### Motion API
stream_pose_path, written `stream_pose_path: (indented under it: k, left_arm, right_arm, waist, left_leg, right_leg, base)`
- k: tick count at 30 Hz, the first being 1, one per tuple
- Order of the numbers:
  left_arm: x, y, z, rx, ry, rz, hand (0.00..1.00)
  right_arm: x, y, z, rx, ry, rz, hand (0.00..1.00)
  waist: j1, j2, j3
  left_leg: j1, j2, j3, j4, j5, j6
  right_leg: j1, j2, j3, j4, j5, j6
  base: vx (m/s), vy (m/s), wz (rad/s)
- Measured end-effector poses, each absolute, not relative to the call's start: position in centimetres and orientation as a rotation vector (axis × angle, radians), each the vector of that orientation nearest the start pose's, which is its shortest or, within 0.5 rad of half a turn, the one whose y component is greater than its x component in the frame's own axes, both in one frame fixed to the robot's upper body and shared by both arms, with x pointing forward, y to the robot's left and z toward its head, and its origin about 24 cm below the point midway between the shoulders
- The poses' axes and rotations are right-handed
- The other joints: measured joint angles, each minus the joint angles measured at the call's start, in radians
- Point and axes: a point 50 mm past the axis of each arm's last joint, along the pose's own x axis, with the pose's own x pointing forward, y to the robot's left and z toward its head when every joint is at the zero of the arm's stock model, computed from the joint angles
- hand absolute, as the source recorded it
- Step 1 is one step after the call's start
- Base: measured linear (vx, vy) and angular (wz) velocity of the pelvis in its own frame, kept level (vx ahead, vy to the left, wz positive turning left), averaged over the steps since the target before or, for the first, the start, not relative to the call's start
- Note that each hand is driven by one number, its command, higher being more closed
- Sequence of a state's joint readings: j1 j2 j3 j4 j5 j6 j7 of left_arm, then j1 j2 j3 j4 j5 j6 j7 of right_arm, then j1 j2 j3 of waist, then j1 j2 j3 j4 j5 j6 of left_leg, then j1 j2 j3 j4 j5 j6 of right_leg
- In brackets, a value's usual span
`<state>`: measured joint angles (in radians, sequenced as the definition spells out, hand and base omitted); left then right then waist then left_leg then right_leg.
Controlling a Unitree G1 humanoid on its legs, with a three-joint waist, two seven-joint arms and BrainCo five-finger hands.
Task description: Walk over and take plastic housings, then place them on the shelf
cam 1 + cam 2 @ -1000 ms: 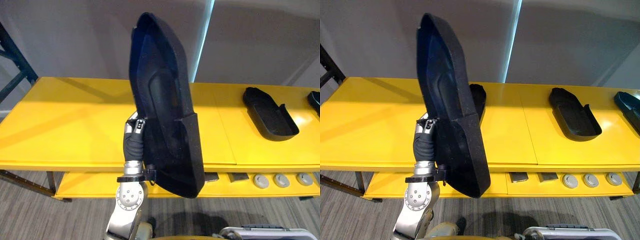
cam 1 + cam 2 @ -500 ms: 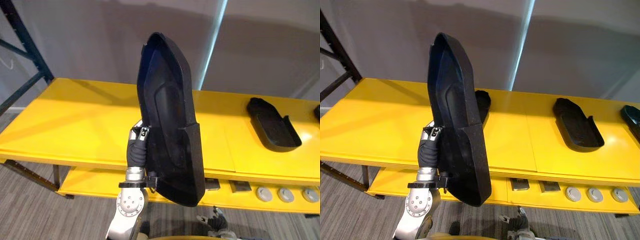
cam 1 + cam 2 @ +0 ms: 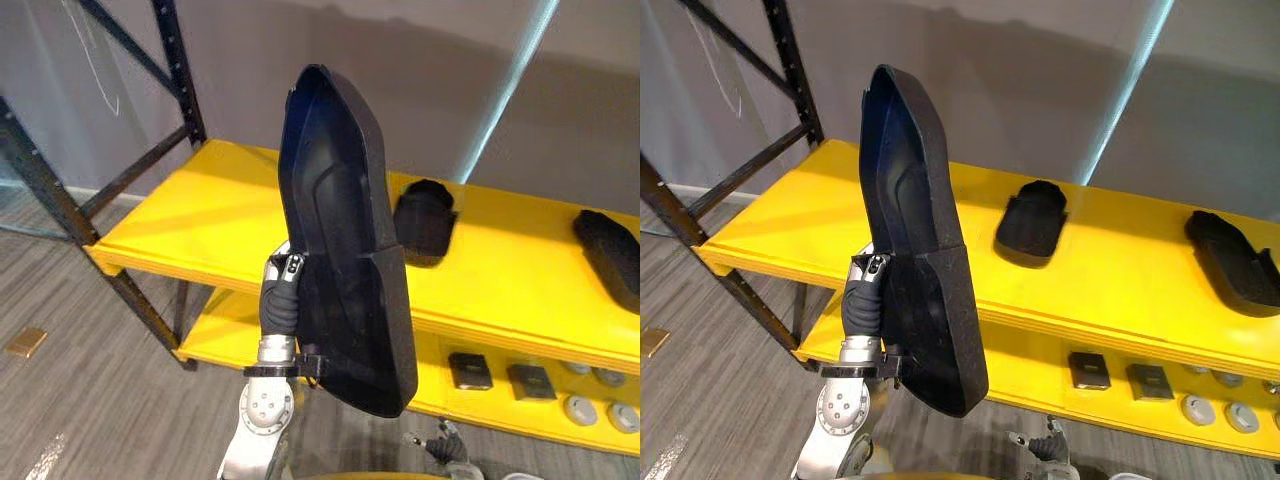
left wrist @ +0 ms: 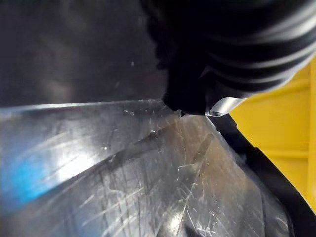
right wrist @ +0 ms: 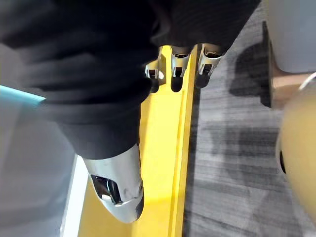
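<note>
At the far left a dark post [image 3: 175,60] of the rack rises beside the yellow shelf [image 3: 190,230], whose left part lies bare. Right of it, the left hand [image 3: 283,285] grips the housing [image 3: 340,220] by its near edge. The thumb shows on the rim and the fingers are hidden behind the black shell. The housing stands upright in the air, hollow side toward the robot, in front of the shelf and not touching it. Farther right, a second housing [image 3: 425,220] lies on the shelf top, and a third housing [image 3: 610,245] rests near the right end. Below them, small dark blocks [image 3: 468,370] and grey discs [image 3: 580,408] sit on the lower level [image 3: 225,335]. The right hand [image 5: 180,64] hangs low on the right with relaxed fingers, holding nothing. The step in hand looks like the carry to the shelf, with the setting-down not yet begun. To do it well, I would aim for the bare stretch left of the second housing and stay well off the post. The tall shell should be tipped flat before it is lowered, so its lower end does not catch the shelf's front edge. The grip should hold until the shell rests fully on the yellow top. The free right hand could steady the far side, since a one-edge hold on so long a piece may let it swing.
</note>
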<state>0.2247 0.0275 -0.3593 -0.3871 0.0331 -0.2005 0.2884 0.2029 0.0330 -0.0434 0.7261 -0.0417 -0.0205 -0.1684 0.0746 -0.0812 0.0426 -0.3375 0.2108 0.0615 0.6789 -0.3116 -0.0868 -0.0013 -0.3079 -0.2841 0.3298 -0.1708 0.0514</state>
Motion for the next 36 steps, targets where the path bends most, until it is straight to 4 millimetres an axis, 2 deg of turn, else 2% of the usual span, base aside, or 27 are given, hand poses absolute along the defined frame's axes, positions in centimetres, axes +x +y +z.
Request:
stream_pose_path:
  k: [2,3,4,5,6,7,8,9,10,12,17,24,27,29,31,34,36]
  left_arm:
    - [19.6,10.0,9.8,-0.087,-0.345,0.0,1.0]
    - [19.6,10.0,9.7,-0.074,-0.345,-0.005,1.0]
    - [19.6,10.0,9.8,-0.075,-0.345,-0.004,1.0]
    - [19.6,10.0,9.8,-0.075,-0.345,-0.004,1.0]
    - [19.6,10.0,9.7,-0.075,-0.345,-0.006,1.0]
    - [19.6,9.9,9.7,-0.077,-0.345,-0.009,1.0]
    - [19.7,9.8,9.7,-0.081,-0.343,-0.011,1.0]
    - [19.8,9.6,9.4,-0.087,-0.331,-0.013,1.0]
    - [19.9,9.3,9.0,-0.084,-0.308,-0.015,1.0]
    - [19.9,9.2,8.6,-0.07,-0.294,-0.02,1.0]
    - [20.0,9.1,8.1,-0.059,-0.269,-0.036,1.0]
    - [20.0,9.4,8.1,-0.037,-0.269,-0.03,1.0]
    - [20.0,9.4,8.1,-0.03,-0.271,-0.027,1.0]
    - [20.1,9.7,8.0,-0.012,-0.273,-0.013,1.0]
    - [20.3,10.3,8.0,0.023,-0.274,0.014,1.0]
    - [21.3,11.5,8.3,0.078,-0.294,0.079,1.0]
    - [22.7,12.8,8.4,0.123,-0.301,0.134,1.0]
  right_arm:
    - [11.7,-16.1,-13.8,-0.05,0.889,-0.218,0.0]
    - [11.4,-16.0,-13.9,-0.046,0.901,-0.213,0.0]
    - [11.2,-15.9,-14.0,-0.042,0.91,-0.199,0.0]
    - [11.2,-15.8,-14.1,-0.042,0.913,-0.197,0.0]
    - [11.0,-15.7,-14.2,-0.043,0.918,-0.194,0.0]
    - [10.7,-15.7,-14.4,-0.04,0.932,-0.195,0.0]
    - [10.6,-15.7,-14.4,-0.035,0.937,-0.198,0.0]
    - [10.6,-15.8,-14.5,-0.033,0.939,-0.202,0.0]
    - [10.6,-15.7,-14.5,-0.028,0.938,-0.201,0.0]
    - [10.8,-15.5,-14.4,-0.024,0.933,-0.196,0.0]
    - [10.8,-15.7,-14.4,-0.007,0.933,-0.215,0.0]
    - [10.4,-15.9,-14.5,-0.005,0.939,-0.224,0.0]
    - [9.9,-16.0,-14.6,-0.007,0.951,-0.232,0.0]
    - [9.7,-16.1,-14.7,-0.009,0.957,-0.233,0.0]
    - [8.8,-16.0,-15.1,-0.017,0.994,-0.229,0.0]
    - [8.4,-16.0,-15.3,-0.018,1.012,-0.228,0.0]
    - [8.2,-16.1,-15.4,-0.024,1.018,-0.225,0.0]
  waist:
    - [-0.007,-0.008,-0.005]
    - [-0.006,-0.009,-0.006]
    - [-0.006,-0.012,-0.008]
    - [-0.006,-0.013,-0.009]
    - [-0.006,-0.013,-0.009]
    - [-0.008,-0.01,-0.009]
    - [-0.012,-0.011,-0.009]
    - [-0.02,-0.008,-0.01]
    - [-0.033,-0.007,-0.015]
    - [-0.034,-0.004,-0.016]
    - [-0.032,-0.003,-0.025]
    - [-0.037,0.002,-0.034]
    - [-0.058,0.001,-0.036]
    - [-0.062,0.002,-0.042]
    - [-0.062,0.007,-0.059]
    - [-0.064,0.009,-0.063]
    - [-0.066,0.009,-0.067]
  left_leg:
    - [0.017,-0.03,0.019,-0.008,-0.017,0.018]
    - [0.046,-0.051,0.034,-0.044,-0.015,0.041]
    - [0.079,-0.079,0.044,-0.103,0.004,0.038]
    - [0.098,-0.094,0.05,-0.138,0.017,0.043]
    - [0.126,-0.117,0.056,-0.189,0.038,0.045]
    - [0.162,-0.15,0.061,-0.247,0.065,0.063]
    - [0.168,-0.167,0.061,-0.259,0.08,0.072]
    - [0.168,-0.183,0.051,-0.258,0.083,0.084]
    - [0.164,-0.188,0.038,-0.249,0.092,0.101]
    - [0.151,-0.188,0.018,-0.239,0.097,0.109]
    - [0.151,-0.162,-0.006,-0.24,0.103,0.104]
    - [0.16,-0.12,0.029,-0.316,0.131,0.058]
    - [0.16,-0.107,0.035,-0.326,0.144,0.049]
    - [0.16,-0.103,0.039,-0.333,0.148,0.048]
    - [0.162,-0.094,0.052,-0.341,0.15,0.046]
    - [0.172,-0.092,0.059,-0.362,0.162,0.037]
    - [0.184,-0.093,0.059,-0.381,0.175,0.038]
  right_leg:
    - [-0.005,0.006,0.014,0.034,-0.017,0.053]
    - [-0.001,0.047,0.031,0.066,-0.05,0.099]
    - [-0.003,0.112,0.076,0.082,-0.073,0.119]
    - [-0.005,0.138,0.092,0.083,-0.08,0.116]
    - [-0.007,0.187,0.108,0.08,-0.097,0.103]
    - [-0.007,0.266,0.156,0.046,-0.12,0.056]
    - [-0.008,0.289,0.162,0.019,-0.127,0.03]
    - [-0.01,0.295,0.166,0.012,-0.113,-0.031]
    - [0.0,0.293,0.157,0.0,-0.11,-0.027]
    - [0.009,0.3,0.145,-0.025,-0.092,-0.045]
    - [0.05,0.341,0.142,-0.076,-0.06,-0.083]
    - [0.048,0.382,0.201,-0.158,0.004,-0.103]
    - [0.049,0.395,0.211,-0.176,0.016,-0.097]
    - [0.047,0.4,0.219,-0.185,0.022,-0.106]
    - [0.047,0.407,0.236,-0.2,0.033,-0.096]
    - [0.049,0.411,0.259,-0.212,0.042,-0.091]
    - [0.046,0.413,0.269,-0.212,0.043,-0.092]
  base:
    - [0.02,0.389,-0.17]
    - [0.04,0.297,0.04]
    - [0.04,0.267,0.05]
    - [0.05,0.211,0.08]
    - [0.06,0.168,0.11]
    - [0.08,0.169,0.19]
    - [0.07,0.108,0.32]
    - [0.07,0.071,0.46]
    - [0.06,0.043,0.42]
    - [0.06,0.019,0.33]
    - [0.02,-0.084,0.13]
    - [-0.08,-0.083,-0.25]
    - [-0.04,-0.063,-0.12]
    - [-0.01,-0.042,-0.12]
    - [0.02,-0.017,-0.19]
    - [0.04,-0.011,-0.1]
    - [0.0,0.0,0.0]
